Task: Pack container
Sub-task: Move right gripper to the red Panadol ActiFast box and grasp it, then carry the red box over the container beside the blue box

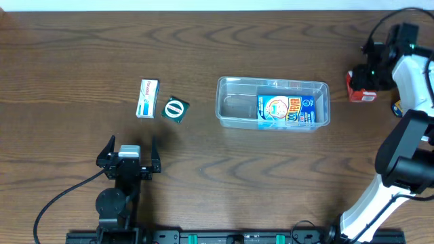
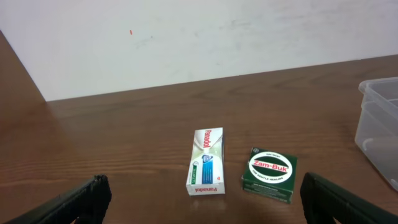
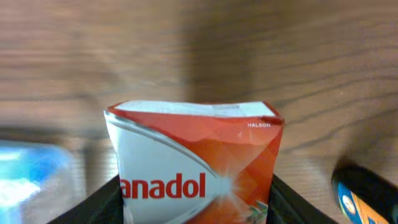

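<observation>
gripping red panadol box (image 3: pixel 196 149) firmly in closed right pincer (image 3: pixel 196 206), beyond right end of clear container (image 1: pixel 234 108) on desk (image 1: pixel 68 54), with left pincer (image 1: pixel 131 151) spread wide and empty; recommend lifting clear, then lowering flat into bare left half beside blue pack (image 1: pixel 286 110).

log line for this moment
left gripper open | right gripper shut on red Panadol box | container holds blue box

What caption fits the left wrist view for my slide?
Open left end effector facing a Panadol box and a Zam-Buk box, container corner at right.
</observation>
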